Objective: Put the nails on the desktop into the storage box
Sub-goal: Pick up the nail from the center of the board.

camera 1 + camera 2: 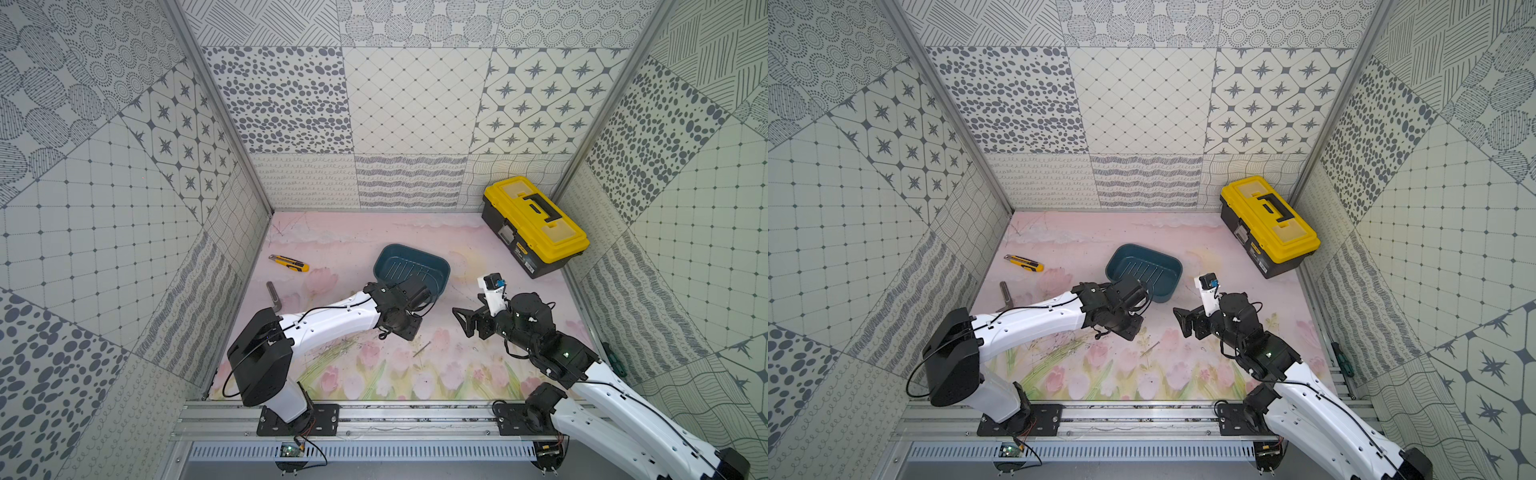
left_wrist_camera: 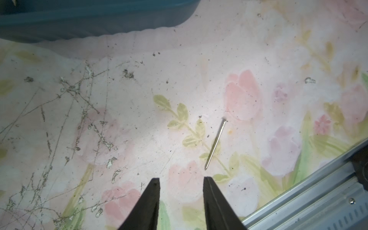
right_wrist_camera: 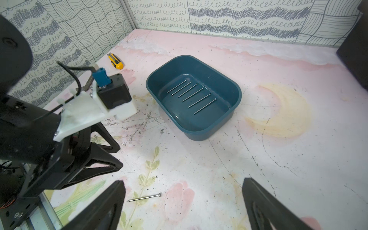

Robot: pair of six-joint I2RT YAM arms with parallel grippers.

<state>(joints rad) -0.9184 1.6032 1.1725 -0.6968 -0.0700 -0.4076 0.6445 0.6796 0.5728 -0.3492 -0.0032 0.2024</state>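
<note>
Lying flat on the counter (image 2: 129, 129), 1 nail (image 2: 216, 144) rests on a printed leaf sprig, and it's the only 1 I can find outside the box! Its pointed end sits just beyond the tips of the left fingers (image 2: 153, 199), closer to 1 tip than the other, and the head angles away from them. So the long axis runs roughly along the reach, slanted, not across the gap. In both top views the same nail (image 1: 422, 349) shows as a thin diagonal between the 2 arms, toward the front rail. The left arm looks nearer to me, its wrist hanging almost over the spot. Those left fingers stand partly spread, with nothing between them and touching nothing. I'd judge it needs a small sideways shift and a twist of the wrist to bring the shaft crosswise before any pinch.

The right fingers (image 3: 111, 203) gape wide, empty too, hovering close by. Further out, the storage box (image 3: 209, 131) sits apart from the nail, toward the back, with 6 nails (image 3: 192, 95) lined up side by side on its floor. Beyond that are a utility knife (image 1: 289, 264), a bent metal bar (image 1: 272, 293) and a yellow toolbox (image 1: 536, 224).
</note>
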